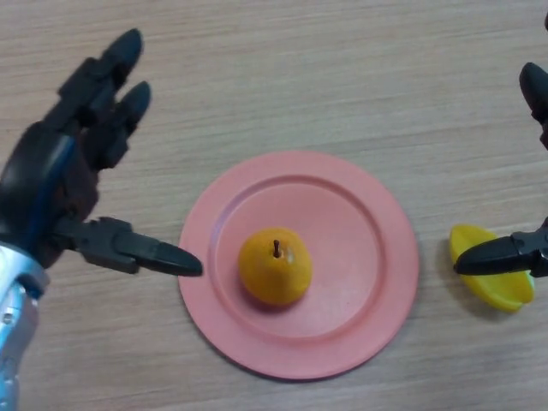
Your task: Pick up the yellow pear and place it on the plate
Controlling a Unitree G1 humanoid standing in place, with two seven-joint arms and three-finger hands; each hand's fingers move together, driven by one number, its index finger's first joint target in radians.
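One orange-yellow pear (274, 266) with a short brown stem stands upright on the round pink plate (368, 227), slightly left of and below its centre, on the pale wood-grain tabletop (342, 68). The left hand (60, 184) hovers just left of the plate, its fingers (111, 86) straight and spread and its thumb pointing toward the rim, holding nothing. At the right edge the right hand (524, 250) shows only in part; a thumb lies across a small yellow banana-like piece (488, 287) lying on the tabletop beside the plate, apart from it, and I cannot tell how its fingers stand. Judging by how things lie, the placing looks done and the release complete. What remains seems to be drawing the left hand clear without nudging the plate.
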